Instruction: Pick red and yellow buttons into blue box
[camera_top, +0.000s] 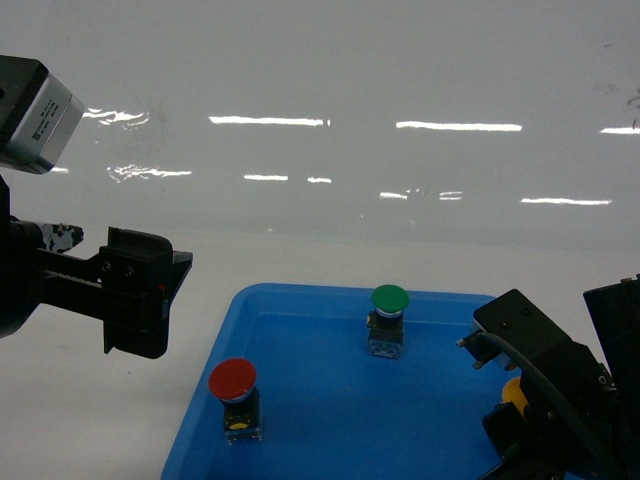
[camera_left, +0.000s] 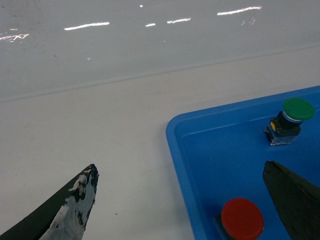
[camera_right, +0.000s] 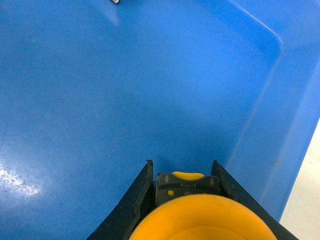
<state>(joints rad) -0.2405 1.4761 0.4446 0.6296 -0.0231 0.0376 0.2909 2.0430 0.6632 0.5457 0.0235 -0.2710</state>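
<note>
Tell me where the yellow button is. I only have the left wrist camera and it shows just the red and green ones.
Observer: The right hand has the yellow button clamped between its fingers.
Operator: Over the tray?
Observer: Yes, above the blue tray, close to its right wall. I cannot tell whether it is touching the floor.
Operator: My view cuts off the red one. Is it upright?
Observer: The head camera shows the red button standing cap up, at the tray's front left.
</note>
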